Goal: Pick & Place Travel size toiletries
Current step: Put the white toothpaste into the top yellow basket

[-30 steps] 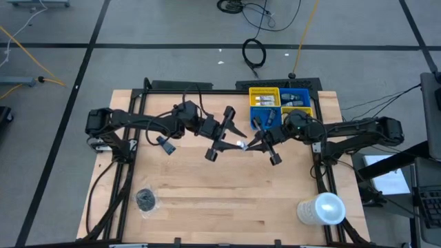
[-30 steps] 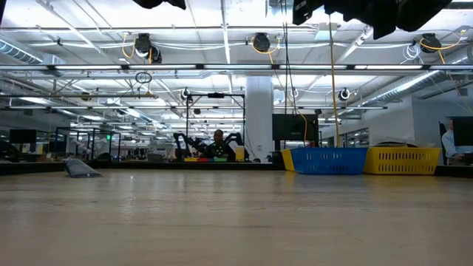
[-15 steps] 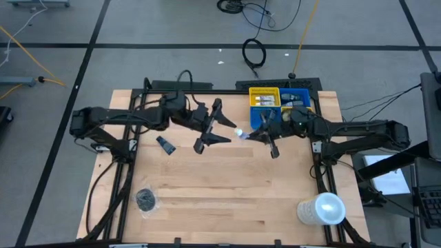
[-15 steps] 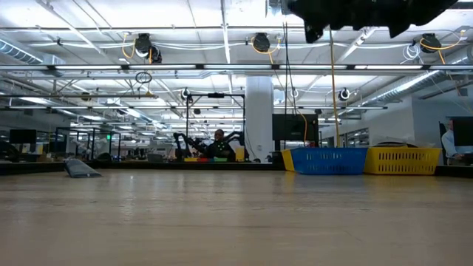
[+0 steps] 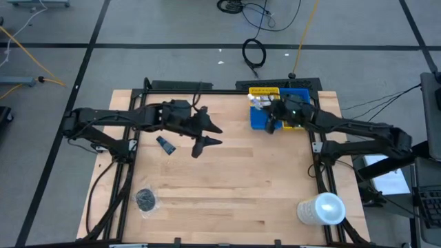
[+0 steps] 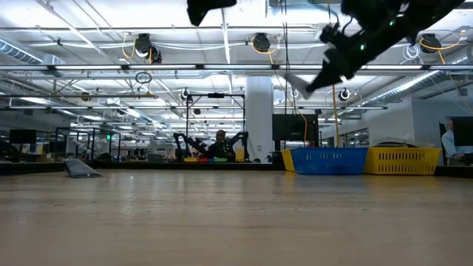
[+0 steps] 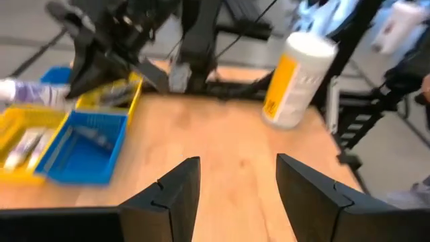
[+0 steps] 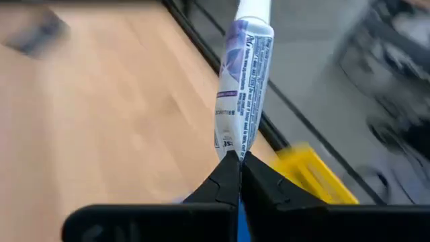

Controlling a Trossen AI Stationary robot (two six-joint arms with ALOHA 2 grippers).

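From above, the right gripper [image 5: 273, 114] hovers at the yellow and blue bins [image 5: 298, 94]; the left gripper [image 5: 205, 135] is mid-table near a dark bottle [image 5: 165, 145], with a round tin [image 5: 145, 199] left out front. The right wrist view shows its fingers clamped on a white tube [image 8: 243, 87]. The left wrist view shows spread, empty fingers [image 7: 176, 195]. Judging by this, several items are binned and two remain.

Lighting's bright and even from ceiling strip lights [image 6: 111, 69], shadows soft. Both wrist views are pretty motion-blurred; overhead view stays crisp.
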